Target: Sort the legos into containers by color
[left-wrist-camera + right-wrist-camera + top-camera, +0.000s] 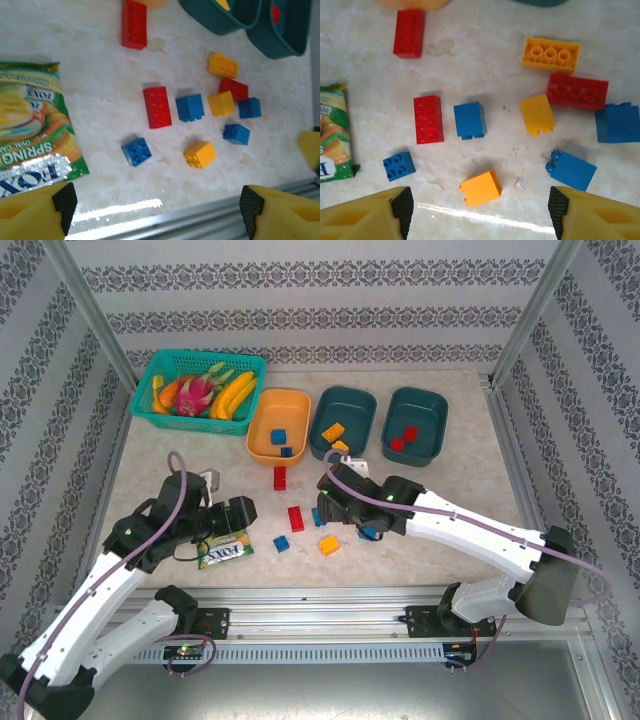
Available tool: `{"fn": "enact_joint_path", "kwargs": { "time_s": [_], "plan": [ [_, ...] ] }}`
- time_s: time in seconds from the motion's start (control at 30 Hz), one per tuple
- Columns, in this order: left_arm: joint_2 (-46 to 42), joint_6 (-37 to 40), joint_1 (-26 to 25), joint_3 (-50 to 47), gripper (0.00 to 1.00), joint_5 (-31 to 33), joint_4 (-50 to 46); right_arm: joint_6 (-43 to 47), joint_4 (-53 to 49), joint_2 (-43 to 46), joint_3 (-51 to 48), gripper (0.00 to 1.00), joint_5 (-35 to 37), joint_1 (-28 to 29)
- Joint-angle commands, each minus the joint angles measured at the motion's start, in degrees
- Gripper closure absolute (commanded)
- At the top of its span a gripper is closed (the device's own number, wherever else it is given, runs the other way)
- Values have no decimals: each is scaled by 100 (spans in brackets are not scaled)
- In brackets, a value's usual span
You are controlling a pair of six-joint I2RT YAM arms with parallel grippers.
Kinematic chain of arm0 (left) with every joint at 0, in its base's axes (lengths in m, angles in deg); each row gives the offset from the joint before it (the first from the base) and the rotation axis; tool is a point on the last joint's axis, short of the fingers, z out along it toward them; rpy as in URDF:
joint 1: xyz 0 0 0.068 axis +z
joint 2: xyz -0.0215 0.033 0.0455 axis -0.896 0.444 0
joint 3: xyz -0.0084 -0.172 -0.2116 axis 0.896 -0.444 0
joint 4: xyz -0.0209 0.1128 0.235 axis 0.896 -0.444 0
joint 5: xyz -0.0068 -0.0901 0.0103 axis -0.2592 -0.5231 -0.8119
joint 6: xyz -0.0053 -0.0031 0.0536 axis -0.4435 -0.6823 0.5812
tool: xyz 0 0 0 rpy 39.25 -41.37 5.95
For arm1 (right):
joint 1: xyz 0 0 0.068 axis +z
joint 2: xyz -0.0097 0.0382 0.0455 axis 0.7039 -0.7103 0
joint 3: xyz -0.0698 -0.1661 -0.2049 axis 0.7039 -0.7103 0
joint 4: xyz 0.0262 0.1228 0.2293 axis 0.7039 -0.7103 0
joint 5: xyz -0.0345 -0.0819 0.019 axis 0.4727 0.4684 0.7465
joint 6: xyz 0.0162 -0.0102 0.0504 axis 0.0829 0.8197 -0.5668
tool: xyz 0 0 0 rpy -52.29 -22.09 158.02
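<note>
The right claw point(480, 212) hangs wide and empty over loose bricks point(470, 120). The left claw point(156, 202) is wide too. Next, the right one likely needs to drop onto the yellow brick point(480, 187).

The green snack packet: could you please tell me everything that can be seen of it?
The packet is a flat, glossy green wrapper, foil-like by its sheen, printed with dark blue FOX'S lettering, the word SPRING and yellow-orange pictures. It lies flat on the pale table. The nearest blue brick sits apart from it, and nothing but the table is seen touching it.
</note>
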Motion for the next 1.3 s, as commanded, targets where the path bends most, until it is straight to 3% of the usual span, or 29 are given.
{"fn": "enact_joint_path", "kwargs": {
  "time_s": [0.0,0.13,0.4,0.6,0.73,0.83,1.03,1.27],
  "plan": [
    [-184,-175,9,-254,13,-475,-228,-436,-230,-29,84,26,62,47],
    [-146,-277,11,-416,14,-403,-58,-438,-160,130,-206,25,-142,45],
    [-247,-1281,11,-896,14,119,751,550,-135,-168,-98,20,-842,-130],
    [-147,-1245,11,-947,13,269,681,1021,153,-541,-155,16,-1278,-553],
    [-137,-1151,7,-887,14,198,563,1123,86,-918,93,21,-1409,-717],
    [-132,-1019,9,-754,14,224,388,1181,-3,-1169,253,23,-1418,-564],
    [-251,-740,11,-509,14,231,246,1299,-265,-1545,400,17,-1214,-50],
    [-479,-610,10,-438,14,351,19,1555,-253,-2180,312,14,-1554,2]
  ]
}}
